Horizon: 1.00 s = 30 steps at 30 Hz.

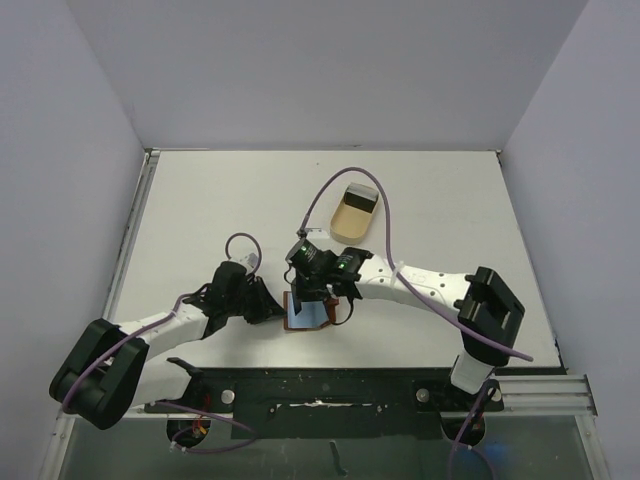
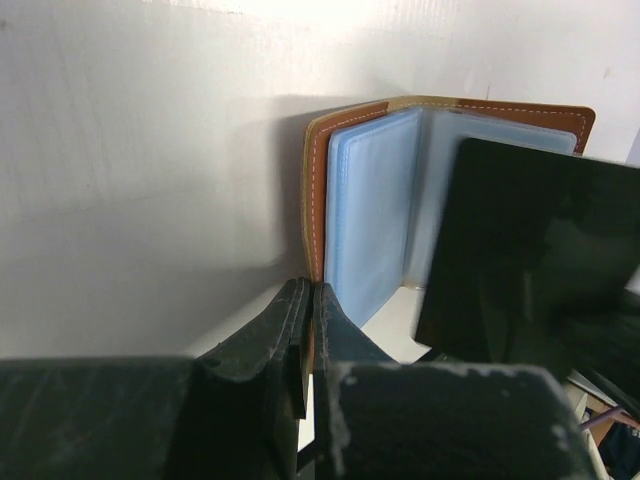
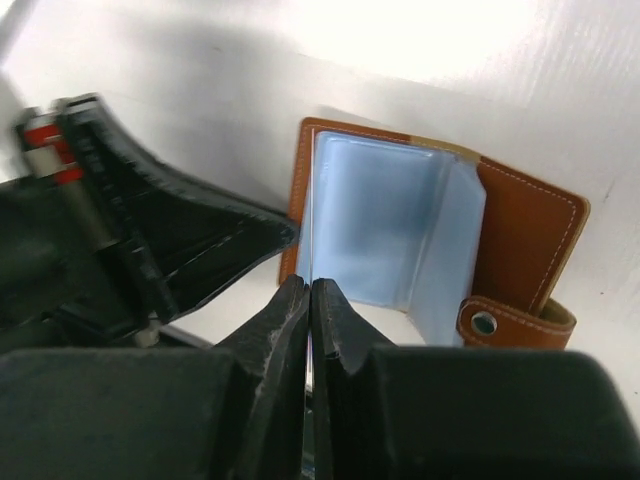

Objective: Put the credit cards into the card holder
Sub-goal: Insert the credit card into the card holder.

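The card holder (image 1: 309,318) lies open near the table's front edge, brown covers out and pale blue sleeves up (image 3: 380,220). My left gripper (image 2: 312,295) is shut on the edge of its left cover (image 2: 316,190); in the top view it (image 1: 272,305) sits just left of the holder. My right gripper (image 3: 309,290) is shut on a credit card seen edge-on, whose thin edge runs up to the sleeves. In the left wrist view this card (image 2: 520,250) is a dark glossy rectangle in front of the holder's right half. Another credit card (image 1: 360,197) lies in the tan tray.
The tan oval tray (image 1: 347,222) stands behind the holder, mid-table. The holder's snap tab (image 3: 510,322) sticks out on its right side. Grey walls bound the table on three sides. Purple cables loop above both arms.
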### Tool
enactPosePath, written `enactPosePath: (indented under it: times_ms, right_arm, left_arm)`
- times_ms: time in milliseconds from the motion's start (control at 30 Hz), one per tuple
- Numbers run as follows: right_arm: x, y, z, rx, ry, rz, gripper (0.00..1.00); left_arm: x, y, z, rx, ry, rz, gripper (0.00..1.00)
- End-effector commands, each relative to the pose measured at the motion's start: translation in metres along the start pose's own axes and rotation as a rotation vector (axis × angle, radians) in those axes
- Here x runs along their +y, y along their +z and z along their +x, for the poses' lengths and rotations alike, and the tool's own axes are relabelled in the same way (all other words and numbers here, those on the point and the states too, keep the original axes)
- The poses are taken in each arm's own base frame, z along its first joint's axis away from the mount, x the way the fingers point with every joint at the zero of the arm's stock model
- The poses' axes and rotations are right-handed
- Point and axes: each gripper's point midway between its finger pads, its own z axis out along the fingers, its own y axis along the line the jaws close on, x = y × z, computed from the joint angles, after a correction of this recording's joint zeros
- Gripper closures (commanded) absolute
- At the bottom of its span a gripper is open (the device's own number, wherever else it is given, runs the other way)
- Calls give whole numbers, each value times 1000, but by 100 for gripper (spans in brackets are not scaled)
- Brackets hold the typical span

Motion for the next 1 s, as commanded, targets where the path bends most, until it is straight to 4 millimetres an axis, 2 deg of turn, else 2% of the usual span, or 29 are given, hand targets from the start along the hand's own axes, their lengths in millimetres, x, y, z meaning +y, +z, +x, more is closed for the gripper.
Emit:
enactPosePath:
  times_ms: [0, 400, 600, 967]
  right_arm:
    - [-19, 14, 1, -23, 25, 86, 98]
    - [-56, 13, 14, -12, 55, 13, 97]
    - [-62, 11, 16, 0, 71, -81, 96]
    - [-54, 15, 24, 29, 70, -237, 96]
  left_arm:
    - [-16, -3, -5, -22, 19, 57, 100]
    - [-1, 0, -3, -22, 35, -1, 100]
    - [4, 1, -2, -22, 33, -18, 100]
    - [7, 5, 0, -13, 29, -21, 100]
